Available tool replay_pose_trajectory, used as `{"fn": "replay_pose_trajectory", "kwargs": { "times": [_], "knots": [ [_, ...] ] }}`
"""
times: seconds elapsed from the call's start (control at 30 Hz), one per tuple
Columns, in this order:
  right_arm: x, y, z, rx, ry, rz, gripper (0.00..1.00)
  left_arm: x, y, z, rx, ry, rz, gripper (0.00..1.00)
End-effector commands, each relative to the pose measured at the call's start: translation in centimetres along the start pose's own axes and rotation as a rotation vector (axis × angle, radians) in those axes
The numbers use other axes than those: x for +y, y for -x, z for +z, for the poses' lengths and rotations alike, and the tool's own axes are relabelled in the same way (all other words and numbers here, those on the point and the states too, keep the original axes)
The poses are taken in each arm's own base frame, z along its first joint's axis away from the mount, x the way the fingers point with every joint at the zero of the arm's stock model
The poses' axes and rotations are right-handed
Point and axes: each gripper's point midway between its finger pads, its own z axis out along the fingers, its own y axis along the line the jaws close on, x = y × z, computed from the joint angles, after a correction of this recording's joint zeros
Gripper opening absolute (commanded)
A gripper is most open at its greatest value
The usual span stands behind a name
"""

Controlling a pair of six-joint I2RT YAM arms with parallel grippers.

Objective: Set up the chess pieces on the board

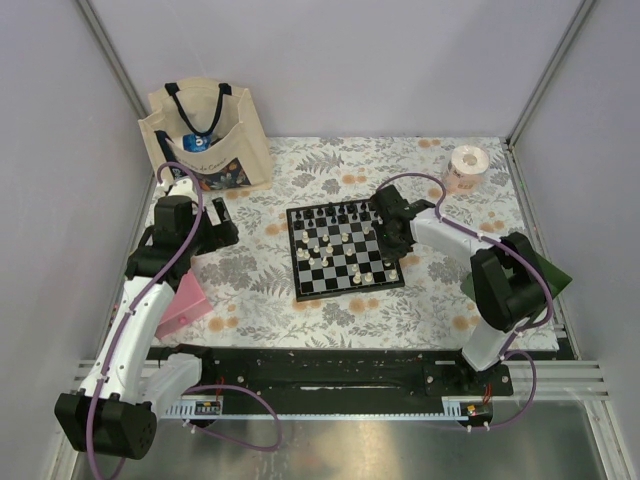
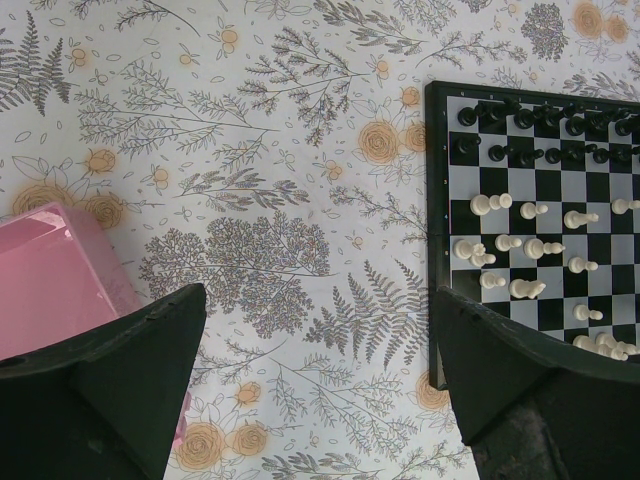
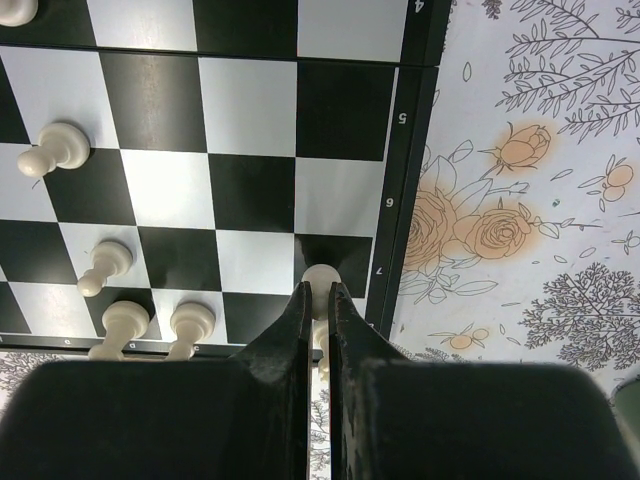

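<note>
The board (image 1: 299, 252) lies mid-table on the flowered cloth, with black chess pieces (image 1: 340, 213) along its far rows and cream-white ones (image 1: 325, 255) scattered over the middle and near rows. My right gripper (image 1: 388, 238) is over the board's right edge. In the right wrist view it (image 3: 319, 295) is shut on a white pawn (image 3: 320, 276) above a black square by the border; more white pawns (image 3: 105, 263) stand to the left. My left gripper (image 2: 320, 300) is open and empty over bare cloth, left of the board (image 2: 437, 230).
A pink box (image 1: 185, 300) lies near the left arm and also shows in the left wrist view (image 2: 50, 280). A tote bag (image 1: 205, 135) stands at the back left. A tape roll (image 1: 467, 165) sits at the back right. A dark green object (image 1: 548, 272) lies at the right edge.
</note>
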Motion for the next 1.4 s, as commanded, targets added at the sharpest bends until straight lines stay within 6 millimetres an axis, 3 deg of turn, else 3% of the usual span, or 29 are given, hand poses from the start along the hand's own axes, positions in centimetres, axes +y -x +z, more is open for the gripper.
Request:
{"fn": "replay_pose_trajectory", "kwargs": {
  "times": [0.0, 0.37, 1.0, 1.37],
  "knots": [
    [-0.1, 0.1, 0.1, -0.006, -0.014, -0.009, 0.04, -0.2, 1.2, -0.3, -0.052, -0.012, 0.006, 0.99],
    [-0.3, 0.2, 0.2, -0.011, -0.030, -0.003, 0.11, -0.2, 1.3, -0.3, -0.053, -0.015, 0.003, 0.99],
    [-0.3, 0.6, -0.2, -0.032, -0.026, 0.004, 0.35, -0.2, 1.3, -0.3, -0.055, -0.014, 0.003, 0.99],
    [0.4, 3.5, -4.2, -0.150, 0.021, 0.013, 0.38, -0.1, 1.3, -0.5, -0.063, -0.013, 0.004, 0.99]
  ]
}}
